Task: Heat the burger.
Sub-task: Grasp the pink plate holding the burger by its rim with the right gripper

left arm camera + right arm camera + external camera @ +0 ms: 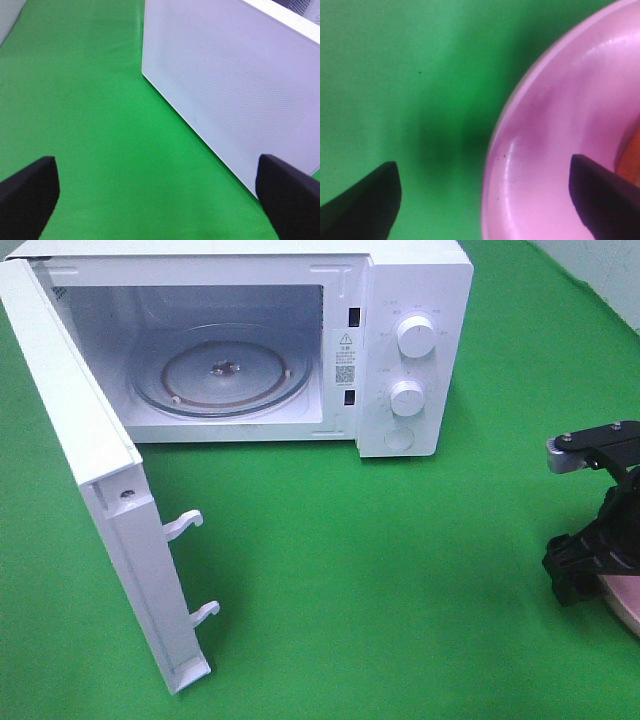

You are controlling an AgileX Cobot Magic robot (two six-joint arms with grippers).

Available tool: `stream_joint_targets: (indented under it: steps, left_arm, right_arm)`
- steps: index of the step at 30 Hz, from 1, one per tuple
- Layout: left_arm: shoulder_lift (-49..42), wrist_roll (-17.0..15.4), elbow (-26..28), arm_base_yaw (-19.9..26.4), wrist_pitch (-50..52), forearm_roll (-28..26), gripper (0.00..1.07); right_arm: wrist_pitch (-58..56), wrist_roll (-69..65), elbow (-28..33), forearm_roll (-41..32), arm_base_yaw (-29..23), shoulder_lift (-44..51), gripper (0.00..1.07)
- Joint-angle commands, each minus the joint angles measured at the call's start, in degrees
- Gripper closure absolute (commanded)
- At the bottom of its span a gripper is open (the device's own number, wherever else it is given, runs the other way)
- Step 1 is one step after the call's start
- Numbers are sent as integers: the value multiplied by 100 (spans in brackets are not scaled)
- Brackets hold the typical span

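Observation:
The white microwave (400,300) stands at the back with its door (90,460) swung wide open to the left; the glass turntable (222,375) inside is bare. My right gripper (580,575) is open at the right edge, low over the rim of a pink plate (625,605). In the right wrist view the gripper (482,167) straddles the plate's rim (520,125), one finger over the cloth and one over the plate. An orange-brown sliver of the burger (631,160) shows on the plate; the rest is hidden. My left gripper (156,165) is open and empty beside the door's outer face (235,85).
Green cloth (380,570) covers the table. Two white latch hooks (185,525) stick out from the open door's edge. Two knobs (414,337) and a button sit on the microwave's right panel. The left arm does not show in the exterior high view.

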State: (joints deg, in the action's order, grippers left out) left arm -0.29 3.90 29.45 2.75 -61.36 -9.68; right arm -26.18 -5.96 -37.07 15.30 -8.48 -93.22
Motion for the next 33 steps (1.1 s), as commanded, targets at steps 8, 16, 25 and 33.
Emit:
stream_joint_targets:
  steps: [8, 16, 25, 33]
  left_arm:
    - [-92, -11, 0, 0, 23, -6, 7]
    - [-92, -11, 0, 0, 23, -6, 7]
    - [-92, -11, 0, 0, 23, -6, 7]
    - [-92, -11, 0, 0, 23, -6, 7]
  right_arm:
    - [607, 29, -17, 160, 304, -573, 22]
    - [670, -11, -23, 252, 304, -894, 24]
    - [567, -361, -23, 407, 304, -894, 56]
    - [378, -361, -23, 407, 304, -894, 102]
